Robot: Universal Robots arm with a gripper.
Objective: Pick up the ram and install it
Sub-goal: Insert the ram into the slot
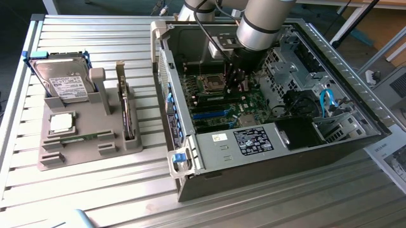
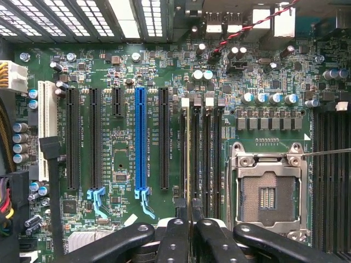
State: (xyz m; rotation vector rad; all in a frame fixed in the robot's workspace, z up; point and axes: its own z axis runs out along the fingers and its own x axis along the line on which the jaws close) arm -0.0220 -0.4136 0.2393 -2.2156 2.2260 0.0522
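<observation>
In the wrist view the ram (image 2: 189,153) is edge-on, a thin greenish-gold strip running out from between my fingers (image 2: 174,235). My gripper (image 2: 190,222) is shut on it. The stick lies in line with the leftmost of the black memory slots (image 2: 205,153), beside the empty processor socket (image 2: 267,194); I cannot tell whether it is seated. In the exterior view my gripper (image 1: 235,85) reaches down inside the open computer case (image 1: 355,71), just over the motherboard (image 1: 219,107). A second green stick (image 1: 79,138) stands on its edge in the grey holder (image 1: 82,154) outside the case.
The grey holder also carries a hard drive (image 1: 63,80), a square silver processor chip (image 1: 62,122) and an upright expansion card (image 1: 127,118). Case walls, a power supply (image 1: 254,140) and blue cables (image 1: 326,102) crowd around the arm. Long expansion slots (image 2: 141,142) lie beside the memory slots.
</observation>
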